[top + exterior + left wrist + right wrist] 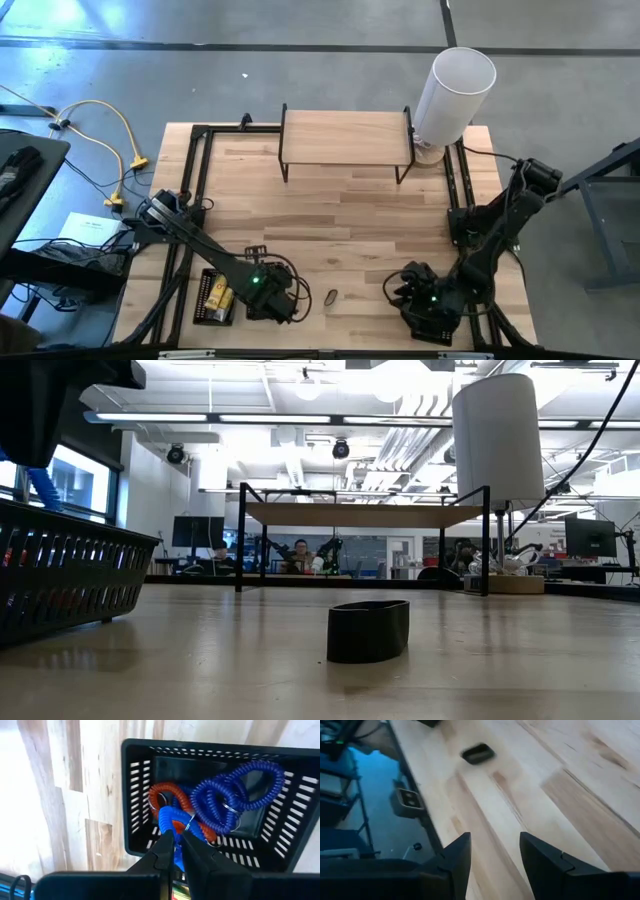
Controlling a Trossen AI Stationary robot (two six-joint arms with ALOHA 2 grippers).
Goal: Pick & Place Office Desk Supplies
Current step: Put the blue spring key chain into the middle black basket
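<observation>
The left gripper point(175, 851) hangs over the black mesh tray point(135, 795) just right of the one at the desk's point(350, 190) near left corner, its fingers nearly together on a bright blue coil loop point(170, 817) whose end lies between the tips. Whether the grip is firm or just loosening, I cannot tell. Beside that loop in the tray lie an orange-red coil loop point(167, 790) and a larger dark blue coil loop point(235, 795).

One small black oblong piece point(331, 296) lies alone on the bare desk between the two arms. It sits just right of the left gripper and further left of the right gripper point(492, 857), whose fingers stand apart and empty, pointing across the desk toward it. In the right wrist view its long axis runs crosswise to that approach.
</observation>
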